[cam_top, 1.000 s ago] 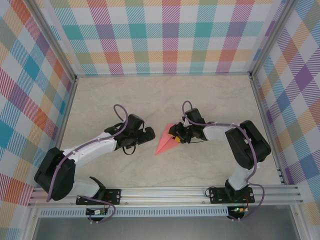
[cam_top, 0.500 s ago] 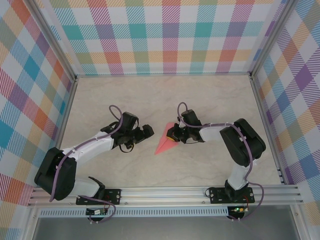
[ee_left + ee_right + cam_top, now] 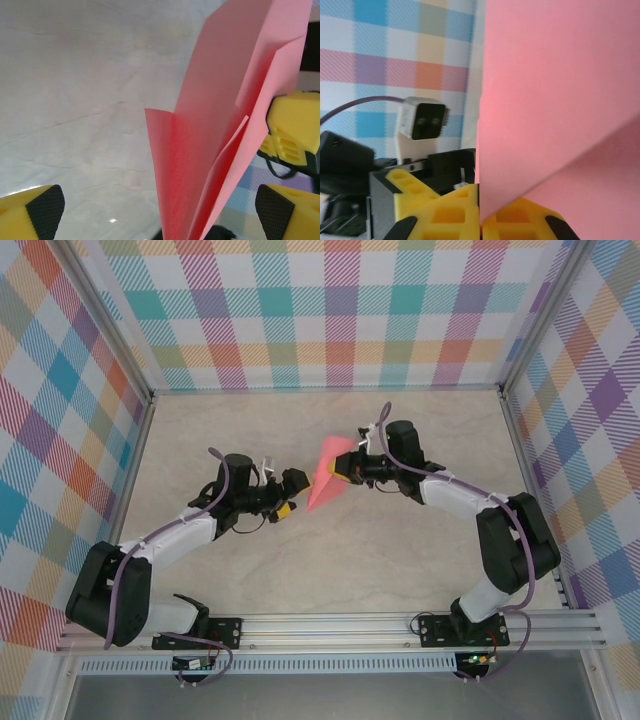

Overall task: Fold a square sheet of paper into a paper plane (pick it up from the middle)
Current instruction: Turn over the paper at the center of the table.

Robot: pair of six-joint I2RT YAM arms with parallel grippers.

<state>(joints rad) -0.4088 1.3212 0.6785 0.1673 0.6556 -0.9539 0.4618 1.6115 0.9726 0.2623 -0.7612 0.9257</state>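
Note:
The square sheet of paper is folded into a salmon-pink paper plane [image 3: 324, 479], a slim pointed dart held up off the table. My right gripper [image 3: 343, 468] is shut on its wide end; in the right wrist view the yellow fingers [image 3: 447, 215] pinch the pink sheet [image 3: 560, 95] at the lower edge. My left gripper [image 3: 289, 494] is open by the plane's pointed end. In the left wrist view the folded paper [image 3: 215, 130] hangs between the open left gripper's [image 3: 160, 212] pads without being touched, and the right gripper's yellow fingers [image 3: 292, 127] show behind it.
The pale marble-look table [image 3: 300, 430] is walled by plaid panels [image 3: 340, 310] at the back and both sides. An aluminium rail [image 3: 330, 625] with both arm bases runs along the near edge.
My right gripper closed on the paper plane and lifted it off the table, up and toward the back. The left arm rose slightly and turned, its open gripper now facing the plane's tip.

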